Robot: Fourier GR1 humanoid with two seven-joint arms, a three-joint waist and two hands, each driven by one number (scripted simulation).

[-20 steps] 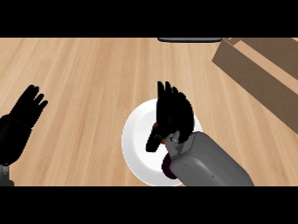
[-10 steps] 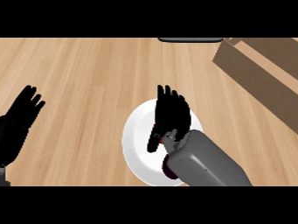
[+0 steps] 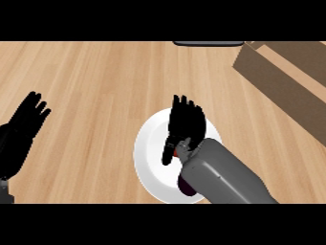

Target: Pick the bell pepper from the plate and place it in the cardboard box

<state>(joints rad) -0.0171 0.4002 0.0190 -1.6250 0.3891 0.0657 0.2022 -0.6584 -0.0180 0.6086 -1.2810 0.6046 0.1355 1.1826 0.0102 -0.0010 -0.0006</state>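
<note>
The right hand (image 3: 185, 125) is held flat with fingers straight over the white plate (image 3: 147, 158), where the bell pepper (image 3: 186, 187) is mostly hidden; the cardboard box (image 3: 292, 81) lies at two o'clock, and the open left hand (image 3: 17, 134) rests at nine o'clock.

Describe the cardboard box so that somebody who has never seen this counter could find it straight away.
Start from the wooden counter and look to its far right side, well beyond the white plate under the right hand. The cardboard box lies there at a slant, open at the top. It is the only brown, straight-sided thing; the plate is white and round.
</note>
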